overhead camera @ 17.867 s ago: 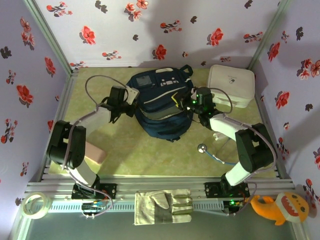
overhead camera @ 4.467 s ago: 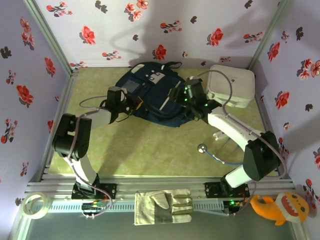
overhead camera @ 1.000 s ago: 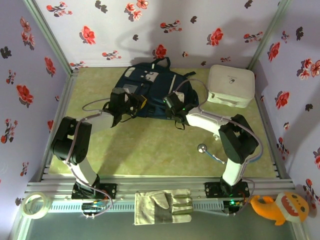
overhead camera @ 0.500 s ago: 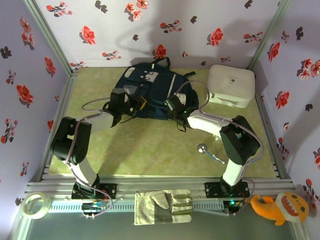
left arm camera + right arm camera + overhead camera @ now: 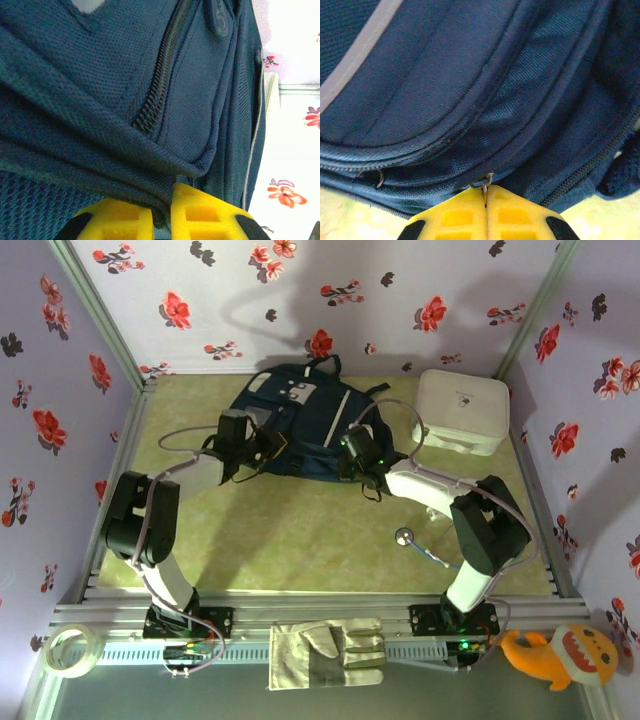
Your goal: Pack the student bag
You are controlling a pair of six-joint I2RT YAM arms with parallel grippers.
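The student bag (image 5: 300, 420) was seen lying at the far edge of the surface, about midway along it, with a white zip case (image 5: 460, 410) near it toward the far right corner. The left tool (image 5: 162, 217) was found clamped on a fold of the bag's navy fabric. The right tool (image 5: 486, 202) was pressed together on the small metal zip pull (image 5: 485, 180) at the bag's near side. A slip was judged the main risk: the thin pull could be lost from the grip if dragged at an angle to the track. Were the fold let go by the left tool, the whole bag could be hauled along instead of the zip being run.
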